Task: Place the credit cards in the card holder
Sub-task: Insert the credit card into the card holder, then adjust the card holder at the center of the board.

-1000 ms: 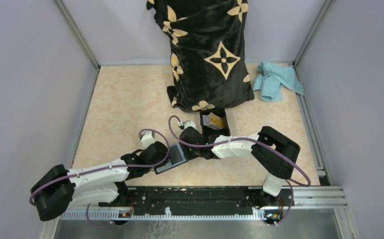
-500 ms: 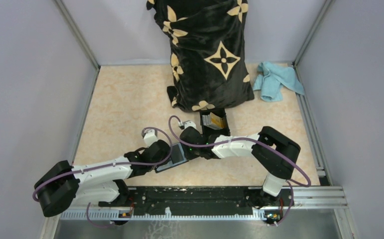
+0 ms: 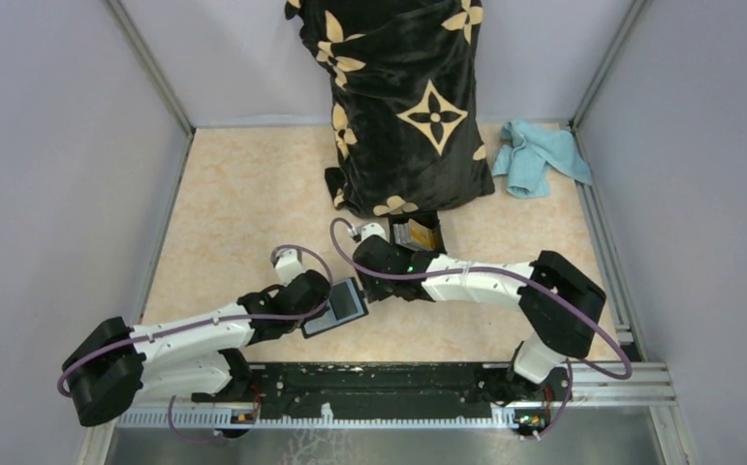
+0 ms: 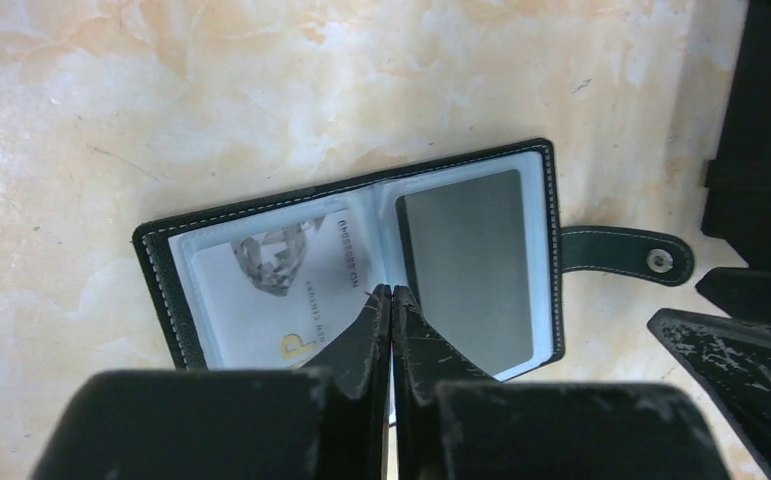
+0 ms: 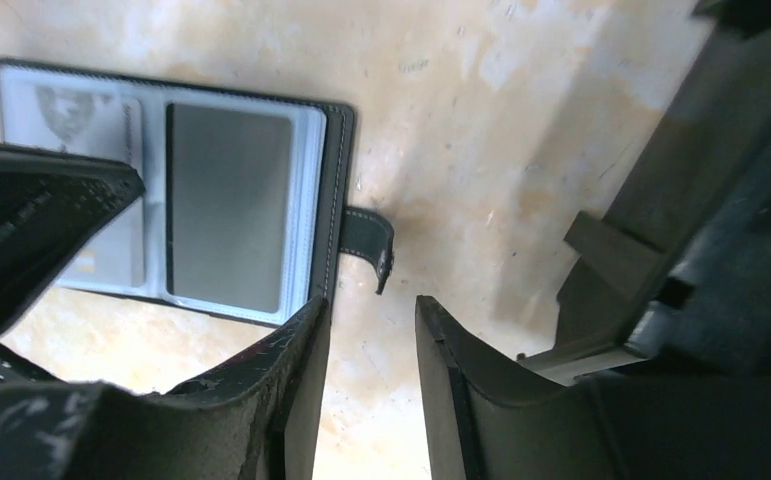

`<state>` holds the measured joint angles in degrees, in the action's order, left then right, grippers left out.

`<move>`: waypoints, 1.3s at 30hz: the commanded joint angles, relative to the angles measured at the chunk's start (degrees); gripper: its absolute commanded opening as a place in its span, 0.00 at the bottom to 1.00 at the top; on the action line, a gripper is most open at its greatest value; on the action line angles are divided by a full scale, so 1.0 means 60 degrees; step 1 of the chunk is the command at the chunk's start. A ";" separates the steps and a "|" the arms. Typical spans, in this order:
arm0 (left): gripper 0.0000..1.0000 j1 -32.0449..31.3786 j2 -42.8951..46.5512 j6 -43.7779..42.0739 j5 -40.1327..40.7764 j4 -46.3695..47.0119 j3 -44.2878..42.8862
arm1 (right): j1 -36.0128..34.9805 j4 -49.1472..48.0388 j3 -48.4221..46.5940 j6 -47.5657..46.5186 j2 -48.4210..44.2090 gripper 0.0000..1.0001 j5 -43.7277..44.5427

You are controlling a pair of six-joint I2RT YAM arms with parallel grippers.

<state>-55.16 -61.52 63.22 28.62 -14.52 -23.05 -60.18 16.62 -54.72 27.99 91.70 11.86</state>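
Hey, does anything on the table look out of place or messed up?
Nothing looks spilled or damaged. A black flower-patterned blanket heaped at the far edge and a crumpled teal cloth beside it look out of place. The card holder lies open, slightly askew.

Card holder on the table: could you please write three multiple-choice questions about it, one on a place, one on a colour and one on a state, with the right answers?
1. Over which spot are the left gripper's tips?
A. the card holder's middle fold
B. its outer corner
C. beside it

2. What colour is the holder's cover?
A. red
B. black
C. white

3. How is the holder?
A. strapped shut
B. half folded
C. lying open

Answers:
1 A, the shut tips meet the fold in the left wrist view.
2 B, its stitched rim is black.
3 C, its inside faces up.
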 commanded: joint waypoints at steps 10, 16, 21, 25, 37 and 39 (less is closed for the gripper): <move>0.38 -0.0051 0.1259 -0.0318 0.0370 -0.1452 -0.0838 | 0.1653 0.1083 -0.1625 -0.1280 -0.0968 0.51 0.0938; 0.62 -0.0051 0.0974 0.0269 -0.0303 -0.2012 -0.0680 | 0.2567 0.1392 -0.2030 -0.1668 -0.0749 0.59 0.1049; 0.64 -0.0065 0.1262 0.0648 -0.0762 -0.2133 -0.0247 | 0.3159 0.1431 -0.2145 -0.1750 -0.0502 0.60 0.0866; 0.62 -0.0107 0.1692 0.0955 -0.0901 -0.2116 0.0171 | 0.3473 0.1345 -0.2206 -0.1750 -0.0279 0.60 0.0653; 0.54 -0.0140 0.1148 0.1246 -0.1006 -0.1474 0.0731 | 0.3927 0.1065 -0.2299 -0.1532 0.0773 0.60 0.0247; 0.55 -0.0138 0.0926 0.1302 -0.0857 -0.1373 0.0750 | 0.4024 0.1029 -0.2259 -0.1494 0.0819 0.60 0.0126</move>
<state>-55.55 -53.21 69.52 23.55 -22.59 -20.80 -37.63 24.71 -66.06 18.35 95.39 13.98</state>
